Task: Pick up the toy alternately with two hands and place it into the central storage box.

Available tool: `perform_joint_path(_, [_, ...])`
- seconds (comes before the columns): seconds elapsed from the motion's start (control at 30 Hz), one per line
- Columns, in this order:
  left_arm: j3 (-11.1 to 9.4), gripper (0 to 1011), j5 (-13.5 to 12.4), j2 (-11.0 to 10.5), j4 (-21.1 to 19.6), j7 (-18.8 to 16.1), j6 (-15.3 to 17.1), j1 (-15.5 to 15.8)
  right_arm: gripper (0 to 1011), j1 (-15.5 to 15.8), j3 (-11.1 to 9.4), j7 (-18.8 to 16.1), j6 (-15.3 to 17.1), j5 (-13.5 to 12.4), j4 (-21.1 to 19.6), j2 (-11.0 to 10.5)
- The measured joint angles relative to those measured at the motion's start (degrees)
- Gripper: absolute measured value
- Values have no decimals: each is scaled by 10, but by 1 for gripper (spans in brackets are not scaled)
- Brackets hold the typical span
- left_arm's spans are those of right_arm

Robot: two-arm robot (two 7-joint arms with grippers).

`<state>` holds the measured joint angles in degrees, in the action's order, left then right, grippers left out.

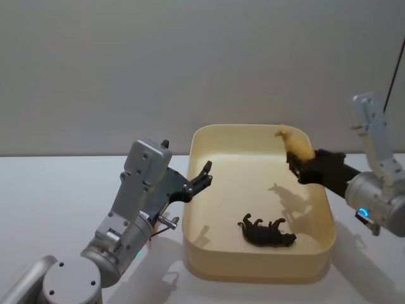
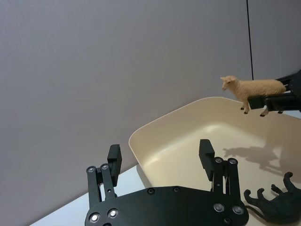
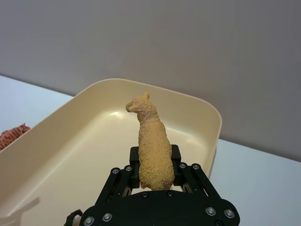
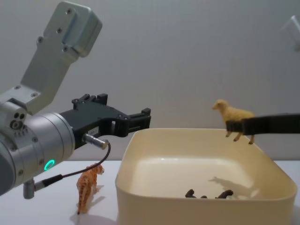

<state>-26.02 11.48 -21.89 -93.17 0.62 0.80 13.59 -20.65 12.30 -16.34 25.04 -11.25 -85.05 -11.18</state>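
right gripper (image 1: 297, 166): jaws clamped on sheep toy (image 1: 293, 143), held above far-right corner of storage box (image 1: 253, 271), sheep's long axis in line w/ jaws, box floor right below. left gripper (image 1: 204, 175) by left rim, jaws wide apart, empty.

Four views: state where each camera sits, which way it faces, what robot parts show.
Head: high, looking down into storage box; left gripper and right gripper show.
Chest: low, looking forward at box's side; left arm large.
Left wrist: behind open left gripper, facing box.
Right wrist: behind right gripper, shut on sheep.
All share box and sheep.
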Motion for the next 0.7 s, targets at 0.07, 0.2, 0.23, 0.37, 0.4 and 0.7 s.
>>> perform_joint_path(0.07, [0,1001,0,0,0,0,0,0,338,-5,5,-4,6,6,8,4])
perform_joint_path(0.2, [0,1001,0,0,0,0,0,0,429,-15,12,-10,10,14,24,12])
perform_joint_path(0.23, [0,1001,0,0,0,0,0,0,451,-16,13,-12,10,15,26,13])
perform_joint_path(0.37, [0,1001,0,0,0,0,0,0,577,-23,18,-16,13,21,38,18])
perform_joint_path(0.4, [0,1001,0,0,0,0,0,0,596,-25,20,-18,13,23,41,20])
perform_joint_path(0.7, [0,1001,0,0,0,0,0,0,901,-30,23,-21,15,27,48,23])
